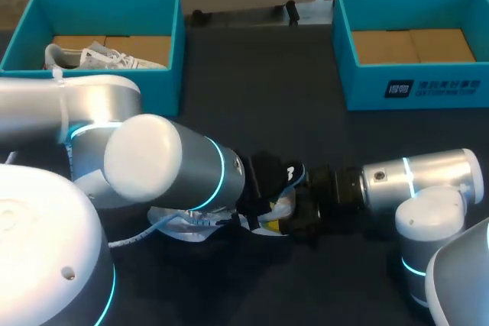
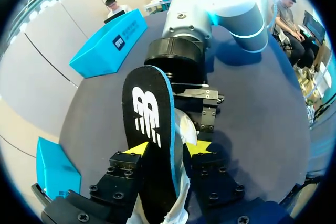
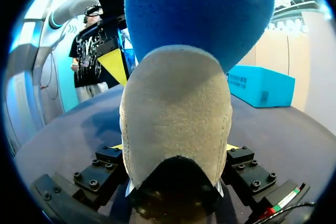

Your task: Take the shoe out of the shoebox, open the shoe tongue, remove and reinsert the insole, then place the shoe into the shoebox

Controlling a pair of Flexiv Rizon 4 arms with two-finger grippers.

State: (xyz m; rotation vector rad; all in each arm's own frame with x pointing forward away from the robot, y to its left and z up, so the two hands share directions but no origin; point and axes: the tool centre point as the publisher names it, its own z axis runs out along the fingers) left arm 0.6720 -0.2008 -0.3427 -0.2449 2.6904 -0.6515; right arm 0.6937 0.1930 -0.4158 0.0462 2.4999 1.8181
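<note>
**Operator:** Report layout, largest item first.

**Arm:** Dark table (image 1: 306, 112). Two teal boxes at the far edge: the left box (image 1: 160, 89) contains a second shoe (image 1: 99, 57); the right box (image 1: 359, 89) shows only its cardboard floor. The working shoe (image 1: 183, 227) lies on the table near me, well apart from both boxes, between my two arms.

**Operator:** Orientation and condition?

**Arm:** Its long axis runs side to side, with the laces toward my left arm and the heel toward my right. White upper, grey suede heel. The insole (image 2: 149, 114) is black on top with a white logo and blue underneath. It lies along the same axis, raised above the heel, with its rounded end toward my right arm.

**Operator:** End effector status?

**Arm:** The left gripper (image 2: 168, 148) is narrow, both tips against the insole. The right gripper (image 3: 175, 147) is wider and clamps the heel from both sides.

**Operator:** Next move?

**Arm:** Judgement: any insole travel must follow the shoe's long axis while the right gripper braces the heel. I cannot tell whether this is removal or reinsertion.
</note>
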